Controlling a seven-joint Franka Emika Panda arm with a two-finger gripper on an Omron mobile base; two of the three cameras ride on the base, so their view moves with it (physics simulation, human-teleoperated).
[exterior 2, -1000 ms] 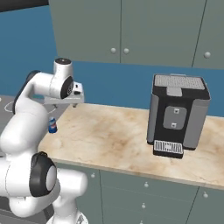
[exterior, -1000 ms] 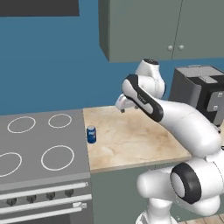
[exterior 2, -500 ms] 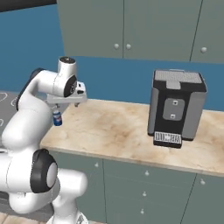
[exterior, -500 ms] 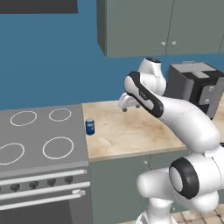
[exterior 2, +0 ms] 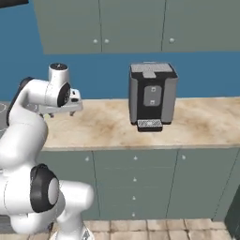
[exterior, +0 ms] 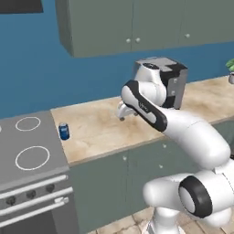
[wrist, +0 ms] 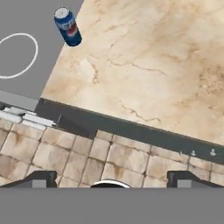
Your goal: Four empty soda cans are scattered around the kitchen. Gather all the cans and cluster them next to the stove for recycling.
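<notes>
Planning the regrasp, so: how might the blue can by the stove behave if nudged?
The blue can stands upright, tall for its base, so it probably tips easily. Once down, its round body would likely roll on the smooth counter.

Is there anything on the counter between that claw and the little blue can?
Nothing visible stands between them. The blue can stands upright on the beige counter right beside the stove, and the open gripper hangs over bare marble further along. The coffee machine sits on the gripper's far side.

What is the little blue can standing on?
The blue can stands upright on the beige counter, right beside the stove edge. The spot under the can itself is covered.
</notes>
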